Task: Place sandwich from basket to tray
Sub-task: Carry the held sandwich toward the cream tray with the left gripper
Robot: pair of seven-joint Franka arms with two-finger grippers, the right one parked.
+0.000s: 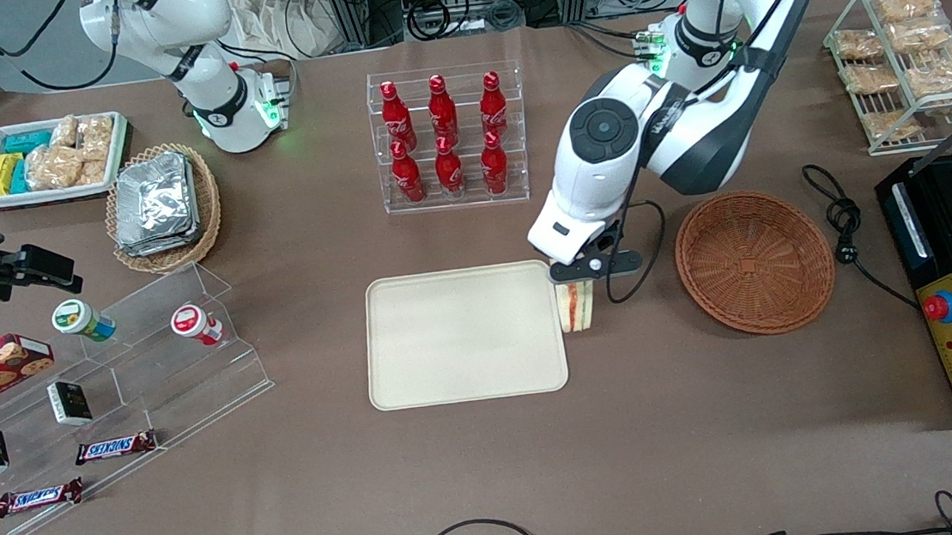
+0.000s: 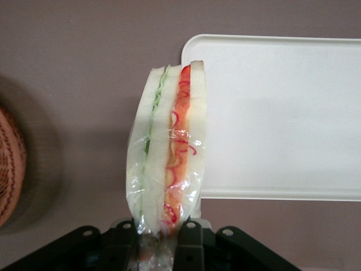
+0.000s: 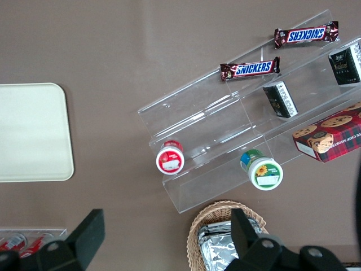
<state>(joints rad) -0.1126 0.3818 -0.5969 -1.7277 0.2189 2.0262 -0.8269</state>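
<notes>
Gripper (image 1: 574, 286) clamps a plastic-wrapped sandwich (image 1: 577, 307) at the cream tray's (image 1: 461, 335) edge nearest the empty wicker basket (image 1: 756, 262), front view. Wrist view: fingers (image 2: 189, 243) pinch the sandwich (image 2: 169, 152) upright, overlapping the tray (image 2: 282, 113) corner; basket (image 2: 10, 166) well apart

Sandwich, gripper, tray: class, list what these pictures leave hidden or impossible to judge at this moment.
- Front view: the gripper holding the sandwich has its fingertips hidden under the arm's own mount.
- Left wrist view: the sandwich's clamped end blurs into wrap between the fingers.
- Both views: the gap between sandwich and tray cannot be judged.
- Left wrist view: the basket is cut off by the frame edge.
</notes>
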